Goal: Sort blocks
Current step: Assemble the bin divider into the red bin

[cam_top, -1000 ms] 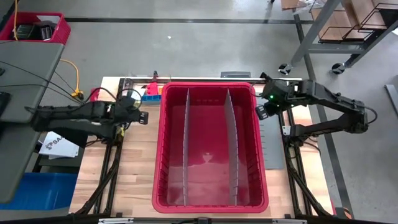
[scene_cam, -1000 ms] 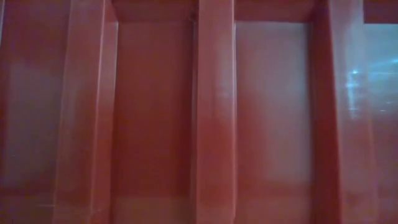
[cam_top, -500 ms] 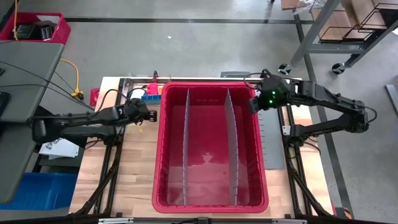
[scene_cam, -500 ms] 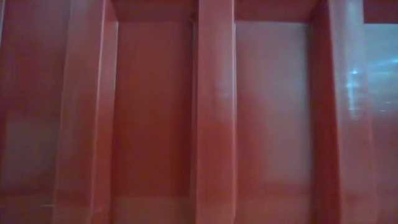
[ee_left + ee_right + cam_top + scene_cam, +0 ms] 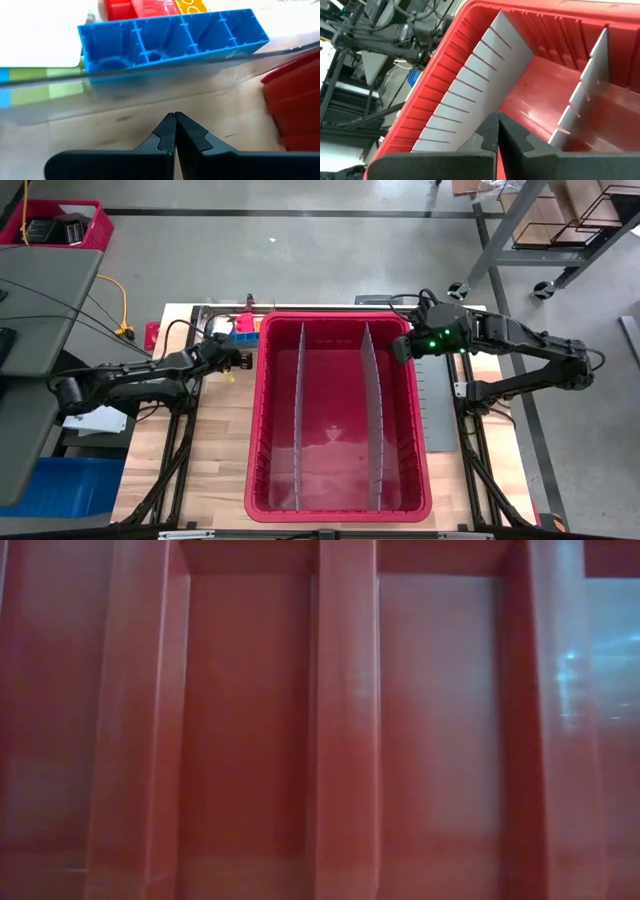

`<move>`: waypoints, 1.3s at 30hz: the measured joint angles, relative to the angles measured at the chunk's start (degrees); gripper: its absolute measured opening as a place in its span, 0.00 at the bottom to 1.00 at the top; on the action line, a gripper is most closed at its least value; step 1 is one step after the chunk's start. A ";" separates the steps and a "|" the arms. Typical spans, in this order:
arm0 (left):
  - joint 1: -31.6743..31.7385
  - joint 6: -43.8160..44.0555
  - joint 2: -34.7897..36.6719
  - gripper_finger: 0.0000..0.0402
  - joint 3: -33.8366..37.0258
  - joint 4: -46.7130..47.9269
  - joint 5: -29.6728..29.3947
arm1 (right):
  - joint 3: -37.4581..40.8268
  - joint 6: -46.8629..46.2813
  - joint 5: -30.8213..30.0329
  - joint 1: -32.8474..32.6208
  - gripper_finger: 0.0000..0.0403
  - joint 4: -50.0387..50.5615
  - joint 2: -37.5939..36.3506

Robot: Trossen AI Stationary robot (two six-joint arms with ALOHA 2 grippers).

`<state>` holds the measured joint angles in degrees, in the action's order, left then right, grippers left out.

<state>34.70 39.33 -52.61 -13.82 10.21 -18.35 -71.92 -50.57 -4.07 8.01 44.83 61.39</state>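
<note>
The blocks lie at the table's far left, just outside the red bin's (image 5: 255, 420) far left corner. A long blue block (image 5: 170, 40) lies on its side with its hollow underside facing my left gripper. A red block (image 5: 120, 7) and a yellow one (image 5: 190, 6) sit behind it. The blue block (image 5: 243, 336) also shows from above. My left gripper (image 5: 175, 120) is shut and empty, low over the wood a little short of the blue block, seen from above (image 5: 238, 360) beside the bin. My right gripper (image 5: 497, 117) is shut and empty, above the bin's far right corner (image 5: 398, 350).
Two grey slotted dividers (image 5: 298, 415) (image 5: 372, 415) split the bin into three lanes. A clear strip (image 5: 150, 87) runs between my left gripper and the blocks. The bin's red wall (image 5: 320, 720) fills the low view. Bare wood (image 5: 215, 450) lies left of the bin.
My left gripper has sunk and swung toward the table's far edge and the bin, coming close to the blue block. My right gripper has moved toward the table's left, over the bin's far right corner, and tipped upward. Both stay shut.
</note>
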 joint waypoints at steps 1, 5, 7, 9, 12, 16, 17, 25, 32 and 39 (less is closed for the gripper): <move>0.53 -0.71 -0.40 0.00 0.00 -0.42 0.16 | 0.00 0.00 -0.22 -0.40 0.00 0.01 0.00; 2.71 -1.92 -2.24 0.00 0.00 -0.94 -0.15 | 0.00 0.00 -0.88 -1.88 0.00 0.05 0.02; 3.80 -2.72 -3.19 0.00 0.00 -1.76 -0.20 | 0.00 0.00 -1.57 -2.61 0.00 0.07 0.02; 4.97 -3.76 -4.28 0.00 0.00 -2.98 -0.21 | 0.00 0.00 -1.89 -3.11 0.00 0.07 0.02; 6.52 -4.62 -5.92 0.00 0.00 -4.52 0.70 | 0.00 0.00 -1.92 -3.90 0.00 0.06 0.02; 7.97 -4.73 -8.04 0.00 0.00 -5.85 1.51 | 0.00 0.00 -1.93 -4.96 0.00 -0.04 0.02; 8.25 -5.12 -8.56 0.00 0.00 -6.25 1.61 | 0.00 0.00 -1.93 -5.20 0.00 -0.04 0.02; 9.96 -9.67 -12.10 0.00 0.07 -8.97 2.00 | 0.00 0.00 -1.94 -6.77 0.00 -0.08 0.02; 10.25 -8.63 -13.36 0.00 -0.05 -9.64 1.60 | 0.00 -0.60 -2.11 -8.18 0.00 -0.58 0.02; 9.56 -1.65 -10.48 0.00 -0.77 -4.52 9.34 | 0.00 -1.64 -0.29 -9.66 0.00 1.01 -0.36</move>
<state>44.26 37.68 -63.09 -14.60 5.69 -9.01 -71.92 -52.21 -4.36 -1.65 45.84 61.02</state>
